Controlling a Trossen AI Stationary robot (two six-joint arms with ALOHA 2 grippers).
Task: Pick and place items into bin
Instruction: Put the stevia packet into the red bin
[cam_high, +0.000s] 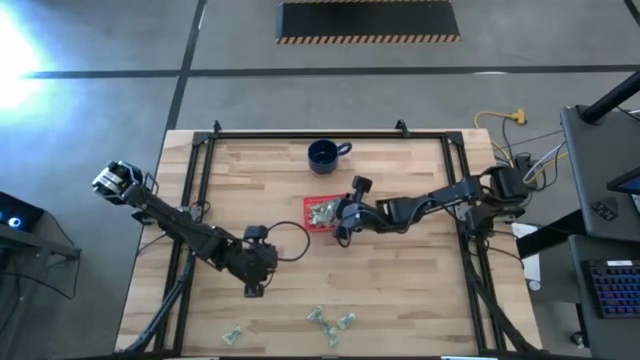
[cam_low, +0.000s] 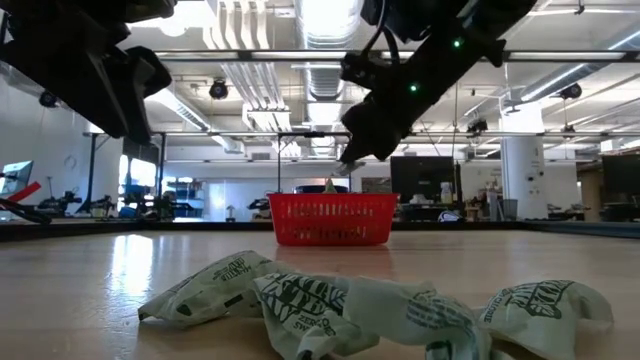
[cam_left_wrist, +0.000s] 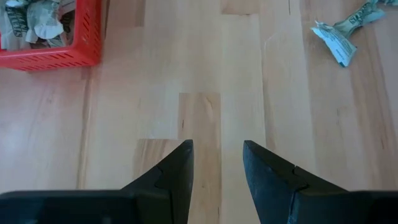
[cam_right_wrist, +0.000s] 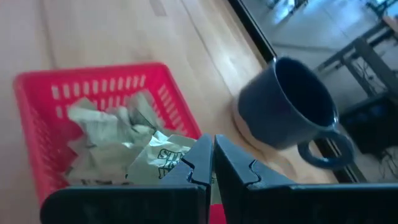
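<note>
The red bin (cam_high: 308, 214) sits mid-table and holds several crumpled pale green-and-whitish items (cam_right_wrist: 112, 134). My right gripper (cam_right_wrist: 213, 158) hovers just over the bin's right rim (cam_low: 332, 220), its fingers shut on a pale wrapped item. My left gripper (cam_left_wrist: 217, 149) is open over bare wood left of and nearer than the bin (cam_left_wrist: 56, 56), some way above the table. Several more items (cam_high: 330, 325) lie flat near the table's near edge. They fill the foreground of the low view (cam_low: 330, 305). One item (cam_left_wrist: 339, 37) shows ahead of the left fingers.
A dark blue mug (cam_high: 322, 155) stands just beyond the bin toward the far edge, close to the right gripper (cam_right_wrist: 292, 102). A black frame rail (cam_high: 330, 135) runs round the table. Bare wood lies between the bin and the near items.
</note>
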